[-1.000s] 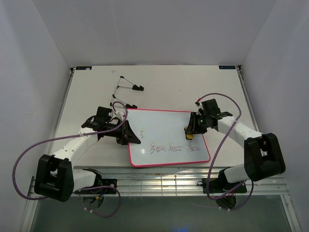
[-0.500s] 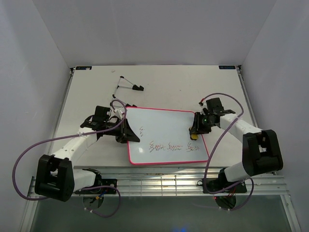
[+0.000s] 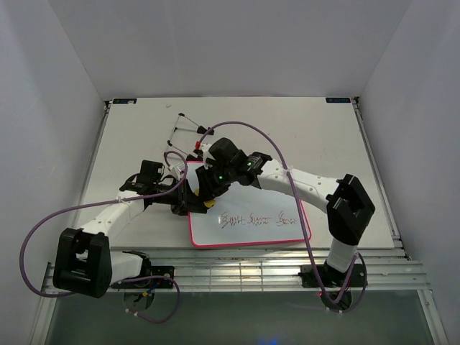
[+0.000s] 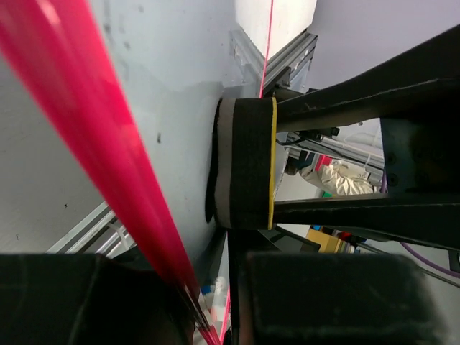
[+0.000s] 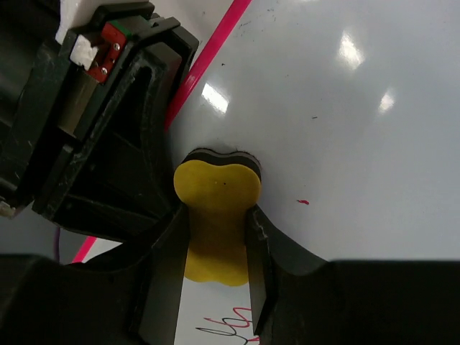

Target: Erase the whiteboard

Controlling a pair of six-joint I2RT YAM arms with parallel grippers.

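The right gripper pinches a small yellow sponge eraser against the large, flat whiteboard with its thin pink-red border. The board is tilted before both arms, its left end held up off the table and its long axis running left to right. The left gripper is clamped over its left edge, apparently to steady it. The one row of dark handwriting runs along that long axis by the front edge, to the right of the eraser and slightly nearer the bases, so the next wipe looks like a rightward sweep by the right arm.
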